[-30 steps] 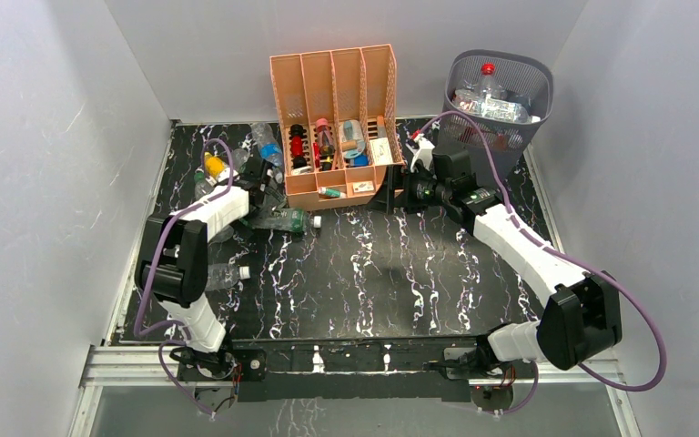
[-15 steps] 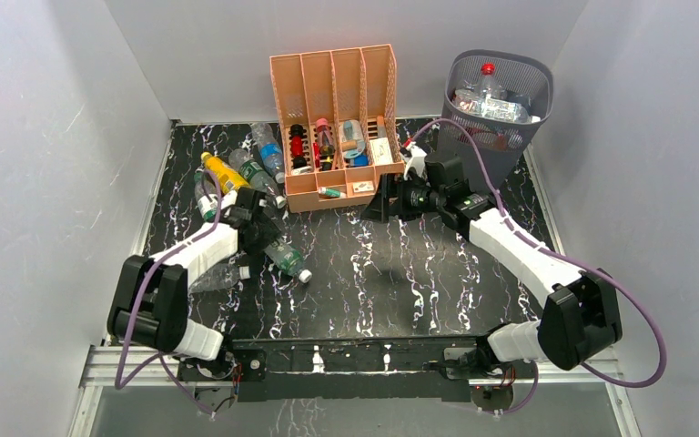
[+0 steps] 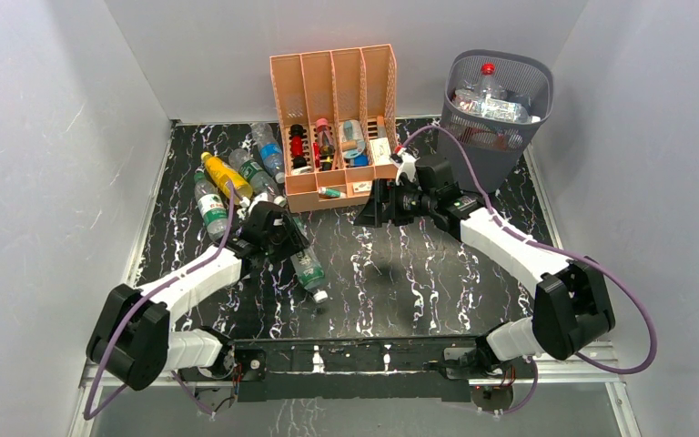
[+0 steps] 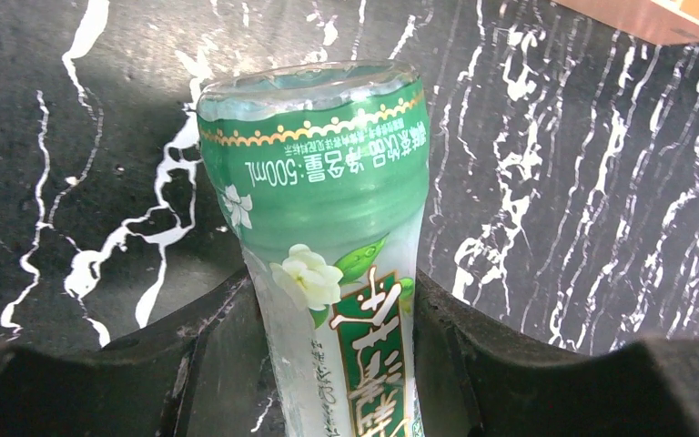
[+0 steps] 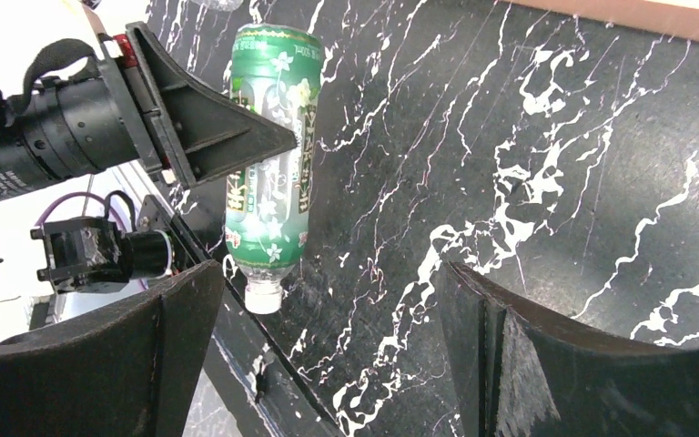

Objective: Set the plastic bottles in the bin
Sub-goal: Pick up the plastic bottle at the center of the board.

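Black marbled surface [image 3: 400, 282], seen from above: left claw [image 3: 293, 248] no longer in the pile at far left, now drawn back toward the middle, clenched round a green bottle [image 3: 308, 269]. Right claw [image 3: 373, 205] spread wide, shifted leftward away from the bin [image 3: 501, 155]; probably a handover in the making. Inside the bin: several clear bottles [image 3: 490, 102], one red-capped. Inside the peach organizer [image 3: 378, 73]: small red, black and blue bits. Several loose bottles [image 3: 227, 177] waiting at far left.

Left wrist: bottle base foremost, body pinched between both fingers [image 4: 191, 355].

Right wrist: same bottle hanging cap-down, apparently off the surface; own fingers [image 5: 146, 364] wide apart, empty.
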Motion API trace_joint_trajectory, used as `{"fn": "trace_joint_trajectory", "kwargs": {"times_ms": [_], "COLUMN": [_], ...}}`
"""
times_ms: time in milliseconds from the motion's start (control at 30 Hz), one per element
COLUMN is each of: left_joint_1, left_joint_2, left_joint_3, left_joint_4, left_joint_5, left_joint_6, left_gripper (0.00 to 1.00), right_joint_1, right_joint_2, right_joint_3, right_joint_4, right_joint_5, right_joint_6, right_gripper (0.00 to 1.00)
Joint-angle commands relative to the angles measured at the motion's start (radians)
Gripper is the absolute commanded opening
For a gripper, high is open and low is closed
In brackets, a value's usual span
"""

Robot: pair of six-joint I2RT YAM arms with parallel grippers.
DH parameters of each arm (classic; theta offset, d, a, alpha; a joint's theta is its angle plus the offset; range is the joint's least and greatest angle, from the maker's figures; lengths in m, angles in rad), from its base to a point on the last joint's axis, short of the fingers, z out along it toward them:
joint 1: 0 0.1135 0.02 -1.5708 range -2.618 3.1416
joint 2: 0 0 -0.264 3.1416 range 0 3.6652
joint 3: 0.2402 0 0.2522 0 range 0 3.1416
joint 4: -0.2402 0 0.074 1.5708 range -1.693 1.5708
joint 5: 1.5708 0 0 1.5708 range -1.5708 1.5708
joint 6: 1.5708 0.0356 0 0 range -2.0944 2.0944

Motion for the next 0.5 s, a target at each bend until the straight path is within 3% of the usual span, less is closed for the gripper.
{"fn": "trace_joint_trajectory", "kwargs": {"times_ms": [0, 467], "left_joint_1": [-0.019, -0.037], "left_joint_2": [-0.056, -0.083], "left_joint_3": [-0.018, 0.003], "left_joint_4": [0.043, 0.186], "left_joint_5": [0.056, 0.155], "left_joint_6": [0.002, -0.065], "left_gripper": [0.38, 0.39], "right_joint_1": [0.004, 0.02], "right_joint_2": [-0.002, 0.006], "right_joint_3": [-0.024, -0.056], "right_joint_4": [0.089, 0.15], "right_joint_5": [-0.052, -0.138], "right_joint_6": [0.034, 0.087], "right_gripper": [0.98, 0.98]}}
